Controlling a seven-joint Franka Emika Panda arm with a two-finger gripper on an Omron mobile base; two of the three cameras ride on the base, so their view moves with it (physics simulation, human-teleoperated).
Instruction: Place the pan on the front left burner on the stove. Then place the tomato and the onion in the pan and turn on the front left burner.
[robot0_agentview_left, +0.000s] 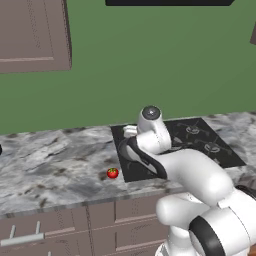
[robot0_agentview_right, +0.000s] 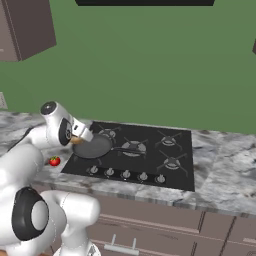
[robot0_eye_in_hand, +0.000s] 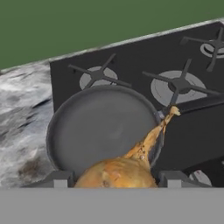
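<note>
Onion (robot0_eye_in_hand: 117, 173) clamped between gripper (robot0_eye_in_hand: 114, 178) fingers, stalk tip up, above near rim of pan (robot0_eye_in_hand: 98, 124). Pan empty, sits on stove (robot0_agentview_right: 150, 150) at front left burner. Tomato (robot0_agentview_left: 112, 173) on counter (robot0_agentview_left: 45, 165), just left of stove.

Arm reaches forward from base, elbow bent, wrist angled down. Gripper (robot0_eye_in_hand: 114, 177) clamps the onion (robot0_eye_in_hand: 118, 170) between its two fingers (robot0_eye_in_hand: 59, 179), jaws set fairly wide around the bulb, stalk tip pointing away from the hand.
</note>
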